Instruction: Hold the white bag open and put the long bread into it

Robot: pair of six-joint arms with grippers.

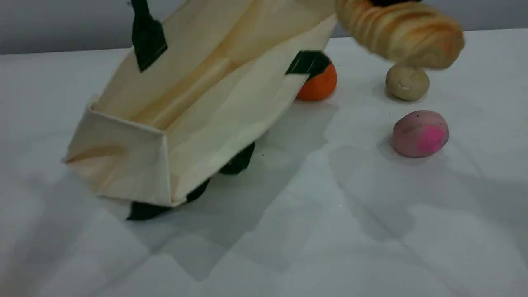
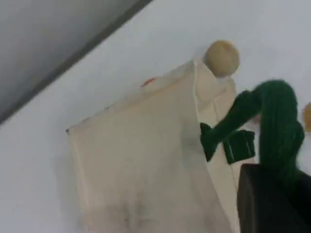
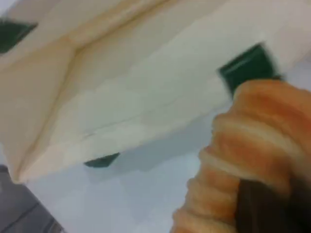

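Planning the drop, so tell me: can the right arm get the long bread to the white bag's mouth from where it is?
Probably yes. The long bread hangs clear of the table beside the white bag, whose upper end is lifted by its green rope handle. Nothing stands between them, and the bag's mouth itself lies in view.

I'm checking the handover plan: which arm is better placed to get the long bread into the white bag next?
The right. Its gripper already holds the long bread lifted beside the white bag, while the left gripper is shut on the green rope handle, lifting the bag.
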